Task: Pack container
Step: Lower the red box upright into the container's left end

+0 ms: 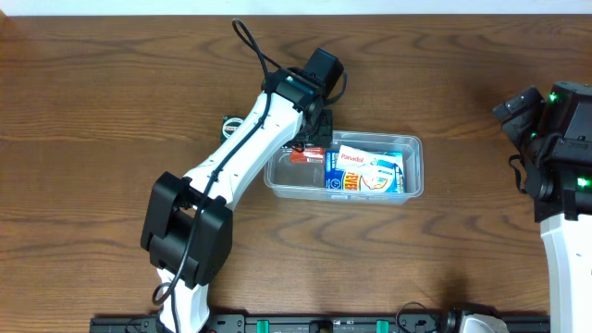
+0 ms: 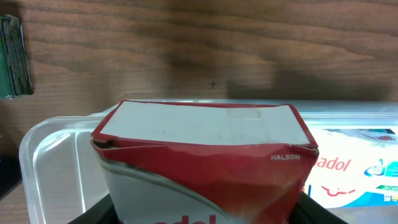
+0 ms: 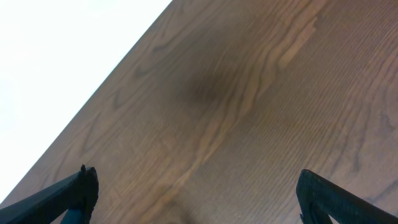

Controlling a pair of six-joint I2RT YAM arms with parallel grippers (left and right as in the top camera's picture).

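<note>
Nearest the left wrist camera, a red and white box (image 2: 199,162) is held in the left claw (image 1: 309,146). The jaws are closed about halfway onto its sides, and its front face is slightly dented under the grip. Its white end flap is turned up toward the lens, and its broad side runs across the wrist view. Just under and behind it the container (image 2: 43,143) is seen. This clear, shallow tub stands on the wooden table (image 1: 111,92) at mid-table, and its rounded left corner shows to the left of the held box. From overhead the tub's long axis is seen to run left to right across the table. The box appears to be lined up along that same axis, though the arm covers part of it and this cannot be said firmly. Blue and white boxes (image 1: 370,173) already fill the tub's middle and right end, so only the left end under the claw is judged free. A straight lowering there is what the release would call for. Beyond the tub's left corner a small green-edged object (image 2: 15,56) lies on the wood. What it is cannot be made out. Farthest off, the right claw (image 3: 198,186) hangs at the table's right edge. Its jaws are spread fully wide and hold nothing, and it is well apart from the tub, so the left arm is much the nearer.
</note>
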